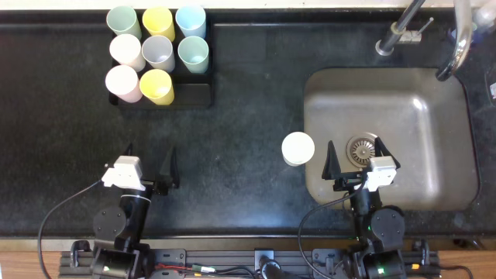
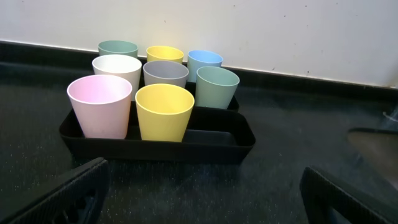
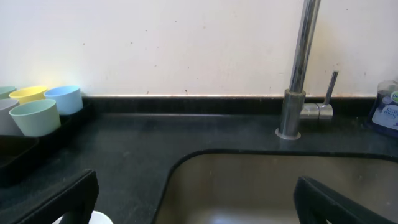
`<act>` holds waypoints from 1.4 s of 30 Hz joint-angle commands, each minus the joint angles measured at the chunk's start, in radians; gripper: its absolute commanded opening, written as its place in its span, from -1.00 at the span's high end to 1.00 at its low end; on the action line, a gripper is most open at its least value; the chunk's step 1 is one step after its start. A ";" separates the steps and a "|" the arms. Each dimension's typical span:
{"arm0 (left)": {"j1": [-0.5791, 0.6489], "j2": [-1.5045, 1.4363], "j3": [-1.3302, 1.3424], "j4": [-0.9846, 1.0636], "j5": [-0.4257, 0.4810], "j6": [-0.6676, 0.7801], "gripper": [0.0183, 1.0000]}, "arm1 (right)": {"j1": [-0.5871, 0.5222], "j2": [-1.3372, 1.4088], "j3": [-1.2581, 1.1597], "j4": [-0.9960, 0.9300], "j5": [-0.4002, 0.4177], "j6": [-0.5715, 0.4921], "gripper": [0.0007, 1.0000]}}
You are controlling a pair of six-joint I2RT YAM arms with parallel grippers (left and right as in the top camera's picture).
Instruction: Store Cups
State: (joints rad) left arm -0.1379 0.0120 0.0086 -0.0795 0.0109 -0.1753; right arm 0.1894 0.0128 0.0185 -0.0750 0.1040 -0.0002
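A black tray (image 1: 198, 94) at the back left of the dark counter holds several upright pastel cups (image 1: 158, 51) in rows; its corner beside the yellow cup (image 2: 164, 112) is bare. A single white cup (image 1: 297, 148) stands on the counter, right at the sink's left rim, and its rim (image 3: 94, 218) peeks in beside my right gripper's left finger. My left gripper (image 1: 149, 159) (image 2: 202, 193) is open and holds nothing, a good way in front of the tray. Just right of the white cup, my right gripper (image 1: 358, 155) (image 3: 196, 199) is open over the sink's front left part.
A steel sink (image 1: 434, 116) takes up the right side, with a drain (image 1: 362, 149) and a faucet (image 3: 298, 68) behind it. A blue bottle (image 3: 387, 106) stands at the far right by the wall. Bare counter (image 1: 240, 124) lies between tray and sink.
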 commanded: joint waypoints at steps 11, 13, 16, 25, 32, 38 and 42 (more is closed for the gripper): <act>-0.004 -0.009 -0.001 -0.005 -0.015 0.022 -1.00 | -0.005 -0.009 -0.014 0.006 0.000 -0.002 -1.00; -0.004 -0.009 -0.001 -0.005 -0.015 0.022 -1.00 | -0.007 -0.009 -0.014 0.010 0.042 -0.027 -1.00; -0.004 -0.009 -0.001 -0.005 -0.015 0.022 -1.00 | -0.007 -0.009 -0.014 0.011 0.045 -0.026 -1.00; -0.004 -0.009 -0.001 -0.005 -0.015 0.022 -1.00 | -0.007 -0.008 -0.014 0.011 0.044 -0.026 -1.00; -0.004 -0.009 -0.001 -0.005 -0.015 0.022 -1.00 | -0.006 -0.008 -0.014 0.011 0.042 -0.022 -1.00; -0.004 -0.009 -0.001 -0.005 -0.015 0.022 -1.00 | -0.007 0.006 -0.010 0.023 0.043 -0.022 -1.00; -0.004 -0.009 -0.001 -0.005 -0.015 0.022 -1.00 | -0.006 0.148 0.111 -0.036 0.043 -0.022 -1.00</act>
State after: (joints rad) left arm -0.1379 0.0120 0.0086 -0.0795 0.0109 -0.1757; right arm 0.1894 0.0608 0.0269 -0.0742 0.1387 -0.0223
